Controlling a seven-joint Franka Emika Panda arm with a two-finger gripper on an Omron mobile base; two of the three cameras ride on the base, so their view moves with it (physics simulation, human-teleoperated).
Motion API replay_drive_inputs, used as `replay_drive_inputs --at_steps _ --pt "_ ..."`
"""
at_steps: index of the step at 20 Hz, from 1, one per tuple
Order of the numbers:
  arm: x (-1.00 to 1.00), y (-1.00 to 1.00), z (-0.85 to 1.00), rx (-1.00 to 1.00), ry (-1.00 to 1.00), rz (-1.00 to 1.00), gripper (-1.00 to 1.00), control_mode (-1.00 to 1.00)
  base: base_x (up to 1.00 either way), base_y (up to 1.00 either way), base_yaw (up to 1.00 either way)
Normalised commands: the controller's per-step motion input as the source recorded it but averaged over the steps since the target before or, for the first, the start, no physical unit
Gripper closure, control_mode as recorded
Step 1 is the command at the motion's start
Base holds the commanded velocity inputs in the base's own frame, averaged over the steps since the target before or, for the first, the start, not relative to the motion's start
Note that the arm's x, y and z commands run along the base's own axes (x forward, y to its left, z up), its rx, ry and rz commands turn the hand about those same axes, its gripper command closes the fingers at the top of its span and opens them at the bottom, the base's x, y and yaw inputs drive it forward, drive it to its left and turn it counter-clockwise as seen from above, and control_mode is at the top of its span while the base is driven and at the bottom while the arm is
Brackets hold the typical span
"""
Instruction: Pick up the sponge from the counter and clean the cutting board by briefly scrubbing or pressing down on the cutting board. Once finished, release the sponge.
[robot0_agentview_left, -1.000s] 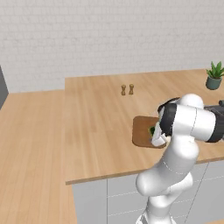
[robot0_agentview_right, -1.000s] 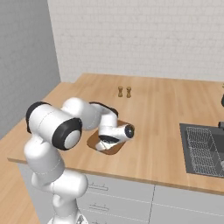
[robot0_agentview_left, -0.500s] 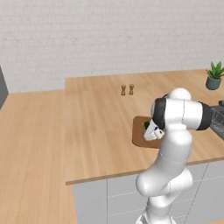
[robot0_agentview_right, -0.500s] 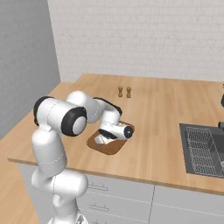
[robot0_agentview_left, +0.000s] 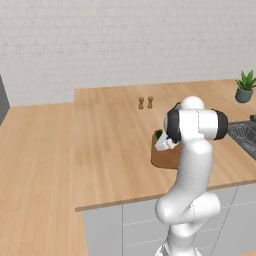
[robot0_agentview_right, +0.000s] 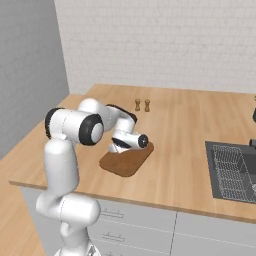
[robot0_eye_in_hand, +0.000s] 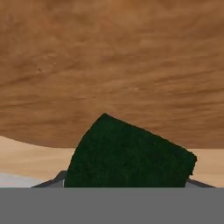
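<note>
Sponge (robot0_eye_in_hand: 127, 155), dark green, clamped in the end effector (robot0_agentview_right: 119, 146), lying directly ahead of it, long axis skewed across the hand view. Just beyond, reddish cutting board (robot0_eye_in_hand: 109, 65), close, contact uncertain. Board lies flat on light wood tabletop (robot0_agentview_left: 110, 150); two shakers (robot0_agentview_left: 145, 102) well beyond, sink (robot0_agentview_right: 232, 170) far aside.

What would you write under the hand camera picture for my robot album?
The dark green sponge sits between the pincer's tips, right over the reddish-brown cutting board.
</note>
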Motion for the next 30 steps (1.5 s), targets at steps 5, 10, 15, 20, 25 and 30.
replay_drive_inputs --at_steps 5,10,15,20,25,30 --pt "-0.27 -0.06 1.00 0.05 0.21 -0.14 1.00 -1.00 0.00 0.00 0.00" --pt "0.28 -0.03 0.70 -0.18 0.68 -0.15 1.00 -1.00 0.00 0.00 0.00" --pt "0.10 -0.22 -0.03 -0.30 0.36 -0.13 1.00 -1.00 0.00 0.00 0.00" --pt "0.00 -0.27 -0.41 -0.31 0.10 -0.11 1.00 -1.00 0.00 0.00 0.00" --pt "0.07 -0.13 -0.45 -0.13 0.11 -0.06 1.00 -1.00 0.00 0.00 0.00" --pt "0.27 0.00 -0.20 0.03 0.00 0.00 1.00 -1.00 0.00 0.00 0.00"
